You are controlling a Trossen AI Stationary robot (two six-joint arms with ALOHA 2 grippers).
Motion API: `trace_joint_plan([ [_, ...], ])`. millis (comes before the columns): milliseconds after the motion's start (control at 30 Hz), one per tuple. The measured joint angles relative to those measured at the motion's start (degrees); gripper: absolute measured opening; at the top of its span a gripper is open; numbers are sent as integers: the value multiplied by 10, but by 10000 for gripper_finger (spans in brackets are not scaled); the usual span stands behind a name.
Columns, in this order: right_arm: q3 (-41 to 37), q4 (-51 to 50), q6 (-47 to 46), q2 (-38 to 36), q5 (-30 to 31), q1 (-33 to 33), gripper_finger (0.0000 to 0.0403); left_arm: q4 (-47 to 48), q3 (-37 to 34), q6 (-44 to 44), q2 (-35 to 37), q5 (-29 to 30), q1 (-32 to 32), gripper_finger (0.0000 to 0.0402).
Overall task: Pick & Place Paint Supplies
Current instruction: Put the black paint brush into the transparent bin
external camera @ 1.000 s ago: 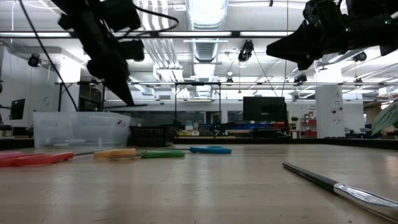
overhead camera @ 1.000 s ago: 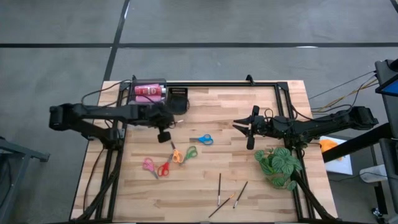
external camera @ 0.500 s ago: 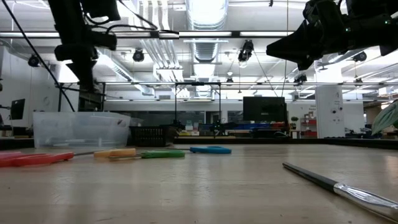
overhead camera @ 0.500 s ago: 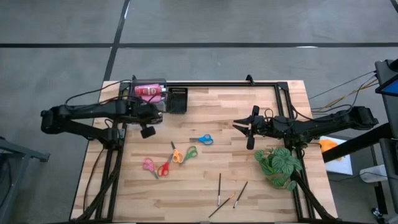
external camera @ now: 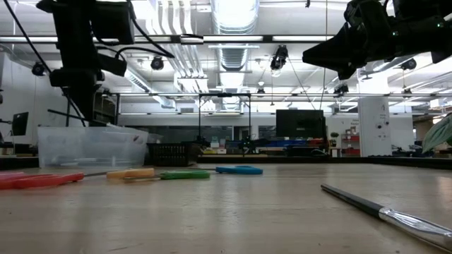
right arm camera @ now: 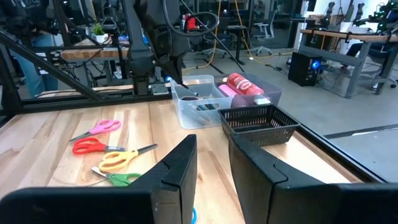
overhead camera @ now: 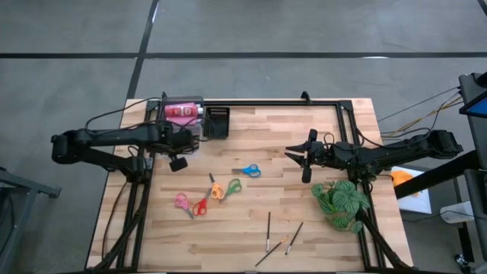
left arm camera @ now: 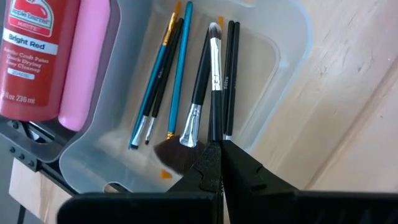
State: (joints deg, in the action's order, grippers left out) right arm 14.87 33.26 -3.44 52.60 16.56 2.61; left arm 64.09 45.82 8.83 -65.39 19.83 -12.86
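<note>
Colour log, desk and tub contents

Desk (overhead camera: 319, 221): pale wood planks. Scissors: blue pair (overhead camera: 246, 170), orange pair (overhead camera: 215, 190), green pair (overhead camera: 231, 186), red pair (overhead camera: 201, 206), pink pair (overhead camera: 182, 202). Grey tub holds a red bottle (left arm camera: 34, 56) with a white label reading "Bright Red" and a pink bottle (left arm camera: 87, 62); clear tub holds blue-handled brushes (left arm camera: 177, 68) and black-handled brushes (left arm camera: 227, 74). Basket (overhead camera: 218, 122): black. Plant (overhead camera: 342, 202): green leaves. Both arms dark.

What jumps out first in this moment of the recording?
The left gripper hangs above the clear tub at the table's far left corner, holding a black brush; brushes lie inside, and a red paint bottle in the next tub. Bright scissors dot mid-table.
</note>
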Motion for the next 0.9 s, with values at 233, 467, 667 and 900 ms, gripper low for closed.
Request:
trace_joint_plan([
  [233,0,0,0,0,0,0,90,-5,2,-13,-20,-3,-1,7],
  [467,0,0,0,0,0,0,90,-17,2,-12,-32,-3,-4,7],
  [667,0,0,0,0,0,0,90,-29,3,-154,-35,3,-14,7],
  [900,0,0,0,0,0,0,90,-57,-4,-201,-35,11,-51,7],
])
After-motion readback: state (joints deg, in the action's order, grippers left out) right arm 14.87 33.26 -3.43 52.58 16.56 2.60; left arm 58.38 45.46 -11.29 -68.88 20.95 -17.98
